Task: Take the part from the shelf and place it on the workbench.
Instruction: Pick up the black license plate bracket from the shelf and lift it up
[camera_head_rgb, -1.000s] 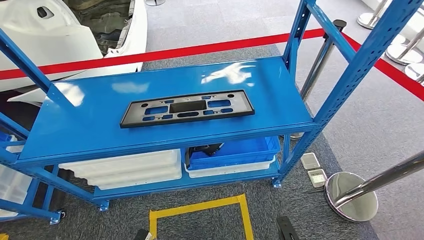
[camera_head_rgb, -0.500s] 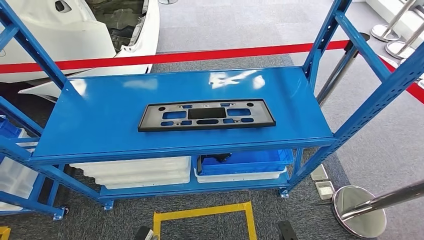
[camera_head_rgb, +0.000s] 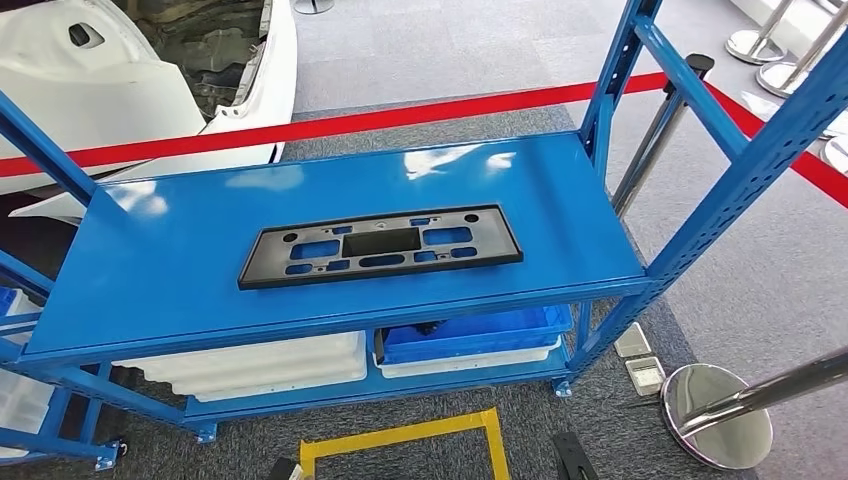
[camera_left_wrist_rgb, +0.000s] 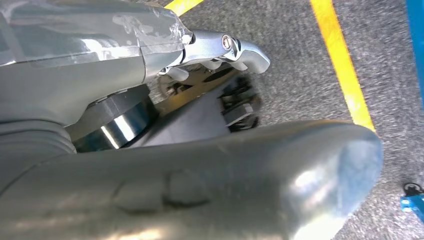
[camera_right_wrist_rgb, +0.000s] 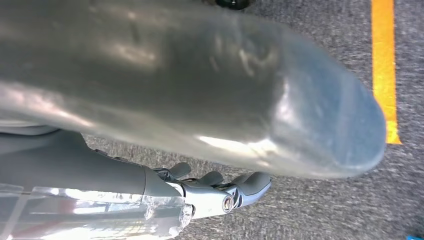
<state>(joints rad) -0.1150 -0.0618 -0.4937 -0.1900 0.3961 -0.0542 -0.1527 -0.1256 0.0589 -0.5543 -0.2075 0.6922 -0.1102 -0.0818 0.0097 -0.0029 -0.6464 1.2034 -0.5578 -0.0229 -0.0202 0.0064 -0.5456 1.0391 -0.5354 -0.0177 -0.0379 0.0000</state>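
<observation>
Both hands hang low over grey carpet: the left hand shows in its wrist view as a thick grey thumb with dark fingers spread beyond it and nothing between them, so it is empty with fingers apart; the right hand in its own wrist view shows the same, its fingers loosely extended and holding nothing. A strip of yellow floor tape runs across the carpet beside each hand. In the head view the part, a flat black rectangular frame with cut-outs, lies in the middle of the frame on the top board of the blue shelf, lengthwise along the board, set nearer the front edge than the back, with bare blue surface all around it and wide margins to both side edges. Blue uprights rise at the upper left and the right of the frame. Below the board, white trays sit at lower left and a blue bin at lower centre. A red barrier tape crosses behind the shelf, a white car body fills the upper left, and a chrome stanchion base stands at lower right.
</observation>
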